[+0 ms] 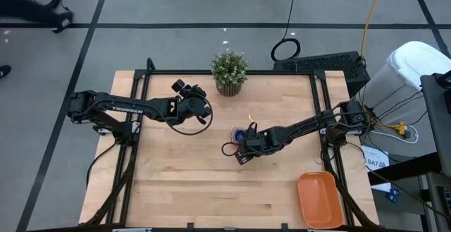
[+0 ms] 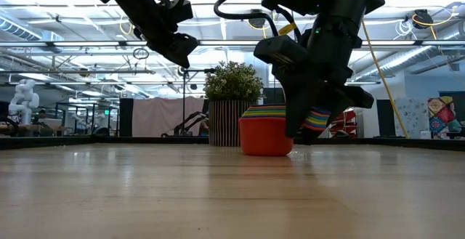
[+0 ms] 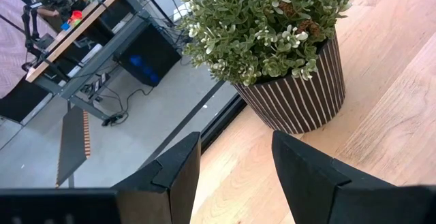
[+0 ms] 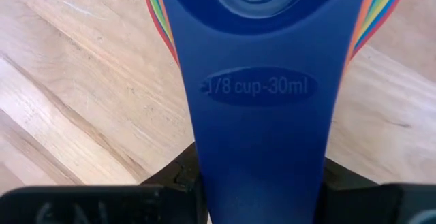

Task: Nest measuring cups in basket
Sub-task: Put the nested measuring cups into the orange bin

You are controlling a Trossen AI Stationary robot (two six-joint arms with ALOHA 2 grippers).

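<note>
The right hand point(image 1: 244, 146) grips the dark blue cup's handle point(image 4: 262, 115) atop the nested cups point(image 2: 267, 134). The left hand point(image 3: 231, 176) hangs half open, empty, by the plant point(image 1: 229, 70).

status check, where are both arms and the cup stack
Right gripper shut on stacked measuring cups mid-table, by the handles. Left gripper open, idle near plant. Basket at near right corner, path clear.
</note>
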